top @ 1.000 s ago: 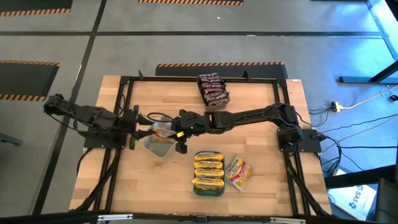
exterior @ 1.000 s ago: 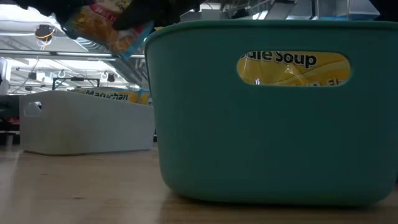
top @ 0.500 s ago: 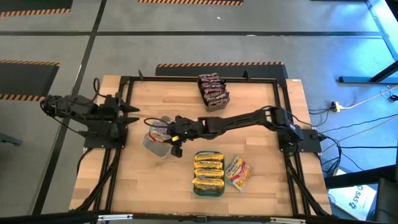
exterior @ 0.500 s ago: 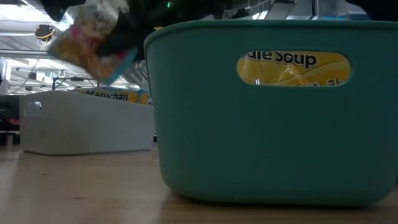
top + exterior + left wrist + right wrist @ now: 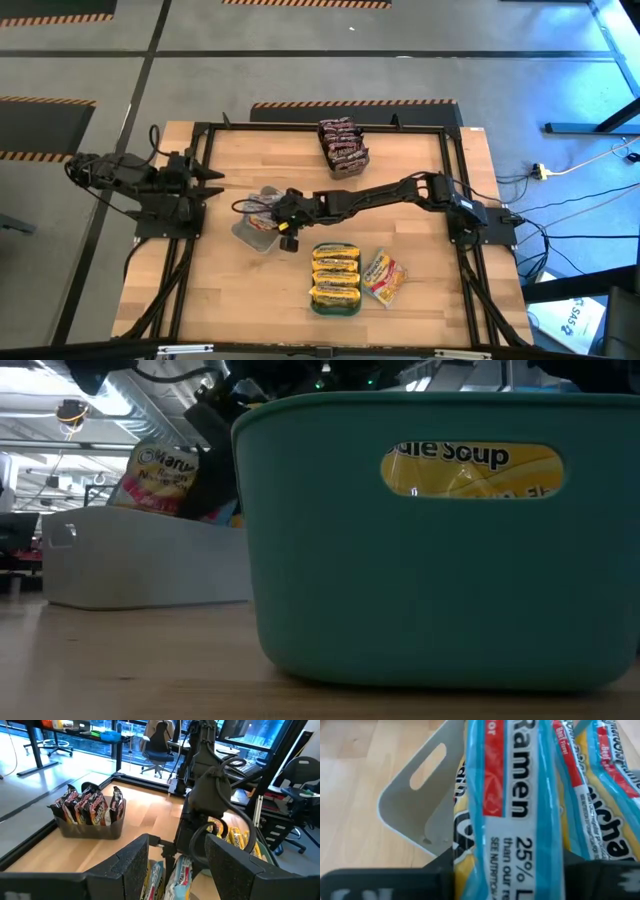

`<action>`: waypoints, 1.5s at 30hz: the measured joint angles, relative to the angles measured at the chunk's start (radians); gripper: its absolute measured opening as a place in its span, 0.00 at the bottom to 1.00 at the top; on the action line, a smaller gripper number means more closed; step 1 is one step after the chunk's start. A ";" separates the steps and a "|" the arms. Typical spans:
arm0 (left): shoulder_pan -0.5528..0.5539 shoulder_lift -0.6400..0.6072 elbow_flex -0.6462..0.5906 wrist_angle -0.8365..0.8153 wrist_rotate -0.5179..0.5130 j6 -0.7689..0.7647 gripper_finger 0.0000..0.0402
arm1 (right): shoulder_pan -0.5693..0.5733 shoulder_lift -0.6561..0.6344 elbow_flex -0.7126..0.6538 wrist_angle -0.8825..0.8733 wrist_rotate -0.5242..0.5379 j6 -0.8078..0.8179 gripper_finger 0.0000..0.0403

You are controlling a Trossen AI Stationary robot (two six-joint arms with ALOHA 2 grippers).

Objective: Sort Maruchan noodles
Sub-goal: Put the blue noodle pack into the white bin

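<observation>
Placement is the step in hand: our right gripper [image 5: 283,212] lowers a yellow packet [image 5: 515,805], clamped in its fingers, into the grey tray [image 5: 248,234]; next we should release. Our left gripper [image 5: 205,180] waits aside, fingers part open

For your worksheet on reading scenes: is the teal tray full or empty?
Not empty, nearly full. The high view shows the teal tray with four yellow packets across most of it; the low view shows one through its handle slot.

Three trays: teal plastic tub [image 5: 318,304], grey plastic bin [image 5: 246,236], dark grey tray [image 5: 352,167]. One loose yellow crinkly packet [image 5: 383,277].
</observation>
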 joint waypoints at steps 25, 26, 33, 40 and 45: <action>0.000 0.017 -0.008 0.028 -0.004 0.000 0.47 | 0.054 -0.228 0.002 -0.239 0.047 0.003 0.57; 0.000 0.025 -0.020 0.051 -0.004 0.005 0.47 | 0.072 -0.253 0.002 -0.291 0.057 0.005 0.56; 0.000 0.099 -0.137 0.339 0.030 0.025 0.47 | 0.204 -0.385 -0.037 -0.572 0.139 0.120 0.49; 0.000 0.231 -0.191 0.466 0.105 0.025 0.47 | 0.336 -0.530 -0.303 -0.461 0.164 0.353 0.41; 0.000 0.362 -0.191 0.541 0.120 0.026 0.47 | 0.412 -0.666 -0.522 -0.415 0.221 0.577 0.37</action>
